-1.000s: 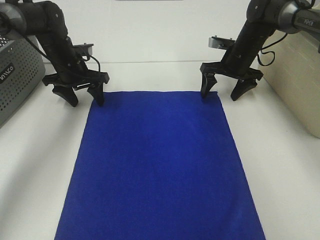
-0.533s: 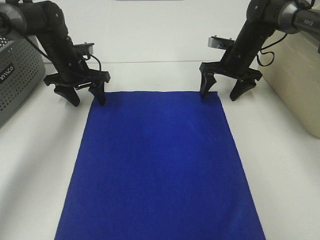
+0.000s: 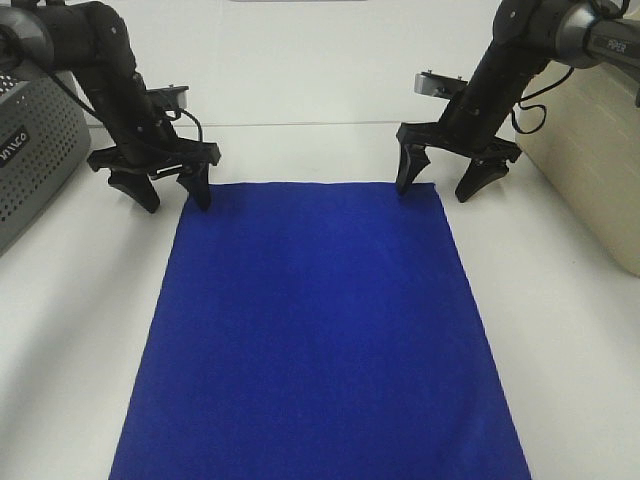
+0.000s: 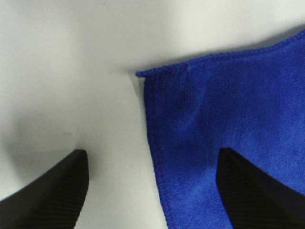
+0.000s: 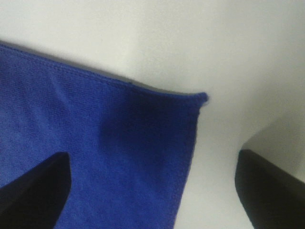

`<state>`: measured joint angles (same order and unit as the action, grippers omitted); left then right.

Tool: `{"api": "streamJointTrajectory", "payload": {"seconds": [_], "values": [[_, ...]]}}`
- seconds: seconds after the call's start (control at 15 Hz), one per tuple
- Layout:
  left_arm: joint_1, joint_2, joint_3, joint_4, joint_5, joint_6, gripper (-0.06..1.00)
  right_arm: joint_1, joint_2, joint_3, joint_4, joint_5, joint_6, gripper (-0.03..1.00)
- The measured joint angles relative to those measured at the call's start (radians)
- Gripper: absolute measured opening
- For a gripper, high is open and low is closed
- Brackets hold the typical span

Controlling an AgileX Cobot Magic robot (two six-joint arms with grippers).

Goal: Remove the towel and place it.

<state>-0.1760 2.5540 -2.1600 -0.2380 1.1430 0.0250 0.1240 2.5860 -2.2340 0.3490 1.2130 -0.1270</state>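
The towel (image 3: 318, 325), a large royal-blue cloth, lies flat on the white table and runs off the near edge of the exterior view. My left gripper (image 3: 170, 195) stands open over its far left corner (image 4: 157, 78), one finger on the cloth and the other over bare table. At the far right corner (image 5: 190, 102) my right gripper (image 3: 435, 188) is open the same way, straddling the towel's edge. Nothing is held by either one.
A grey perforated basket (image 3: 30, 150) stands at the far left. A beige basket (image 3: 600, 160) stands at the right edge. White table (image 3: 310, 150) lies behind the towel and along both of its sides.
The right gripper has shifted slightly left at the towel's corner. The left arm and the towel have not visibly moved.
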Motion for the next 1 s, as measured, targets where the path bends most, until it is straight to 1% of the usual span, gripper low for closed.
{"api": "streamJointTrajectory", "payload": {"seconds": [0.07,0.4,0.6,0.8,1.0], "values": [[0.0,0.0,0.0,0.0,0.0,0.0,0.71,0.0,0.0,0.0,0.005,0.0,0.0,0.9],[-0.004,0.002,0.0,-0.052,-0.04,0.0,0.71,0.0,0.007,0.0,0.039,-0.016,0.0,0.82],[-0.021,0.004,0.0,-0.059,-0.058,0.008,0.67,0.0,0.008,0.0,0.049,-0.022,0.0,0.79],[-0.036,0.015,-0.005,-0.091,-0.069,0.008,0.65,0.001,0.01,0.0,0.076,-0.026,0.0,0.76],[-0.064,0.022,-0.01,-0.107,-0.073,0.009,0.65,0.033,0.01,0.0,0.083,-0.028,-0.004,0.75]]}}
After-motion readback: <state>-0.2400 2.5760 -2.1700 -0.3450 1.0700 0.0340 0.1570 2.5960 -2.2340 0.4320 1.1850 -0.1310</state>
